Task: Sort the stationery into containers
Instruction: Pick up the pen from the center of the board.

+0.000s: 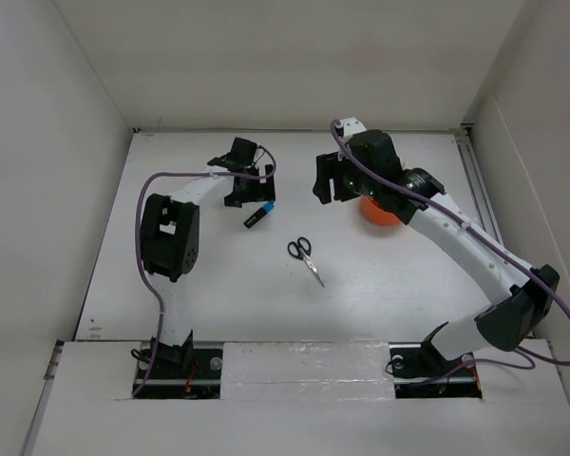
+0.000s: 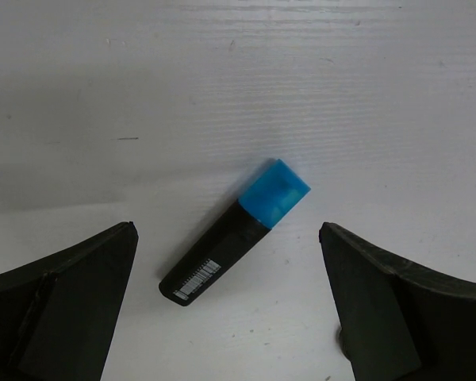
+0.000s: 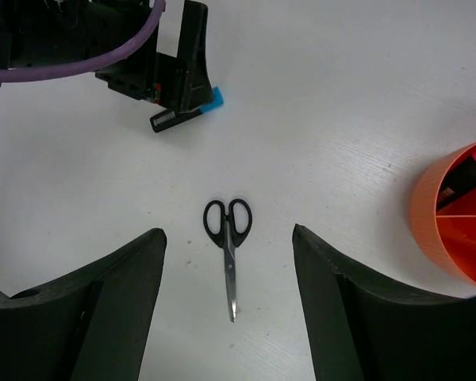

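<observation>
The left claw (image 1: 252, 198) hung over the desk (image 1: 199, 294) with its fingers spread wide and nothing held between them. In its wrist view the blue-capped black marker (image 2: 236, 240) lay flat on the desk between the two fingers, touching neither. It lay at a slant, with the cap towards the upper right and a barcode label near the other end.

The right claw (image 1: 328, 190) was also open, though less widely, and it too was empty. Below it the black-handled scissors (image 3: 228, 242) lay on the desk with the blades closed and the handles pointing away from the wrist camera. They were near the marker but apart from it. The round orange tub (image 3: 448, 226) stood off to the right, partly hidden beneath the right arm from above. Something pink and something dark showed in its divided compartments.
</observation>
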Motion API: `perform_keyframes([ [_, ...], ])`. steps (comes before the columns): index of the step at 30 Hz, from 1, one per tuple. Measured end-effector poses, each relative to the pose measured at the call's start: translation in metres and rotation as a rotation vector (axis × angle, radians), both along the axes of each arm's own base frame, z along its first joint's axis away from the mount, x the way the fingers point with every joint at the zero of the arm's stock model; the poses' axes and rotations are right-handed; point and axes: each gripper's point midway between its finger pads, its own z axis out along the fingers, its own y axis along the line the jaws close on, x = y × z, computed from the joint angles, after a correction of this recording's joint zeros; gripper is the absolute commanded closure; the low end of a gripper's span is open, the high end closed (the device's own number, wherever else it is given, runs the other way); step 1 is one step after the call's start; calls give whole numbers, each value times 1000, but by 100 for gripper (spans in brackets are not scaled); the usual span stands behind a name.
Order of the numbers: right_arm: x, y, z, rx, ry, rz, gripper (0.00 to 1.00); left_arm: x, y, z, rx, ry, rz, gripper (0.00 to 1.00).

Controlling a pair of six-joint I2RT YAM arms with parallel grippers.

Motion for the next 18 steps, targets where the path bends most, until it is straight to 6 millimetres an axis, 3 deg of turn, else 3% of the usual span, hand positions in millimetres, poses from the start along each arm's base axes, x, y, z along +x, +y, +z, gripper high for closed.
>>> perform_keyframes([
  [9,-9,-2,2,-6,7,15,28,0,-3,-10,97,-5,-13,5],
  [15,-12,-5,8,-1,-4,17,28,-11,-14,-26,140,27,-42,18],
  [18,-13,-5,10,1,-7,17,28,-10,-11,-27,160,23,-35,20],
])
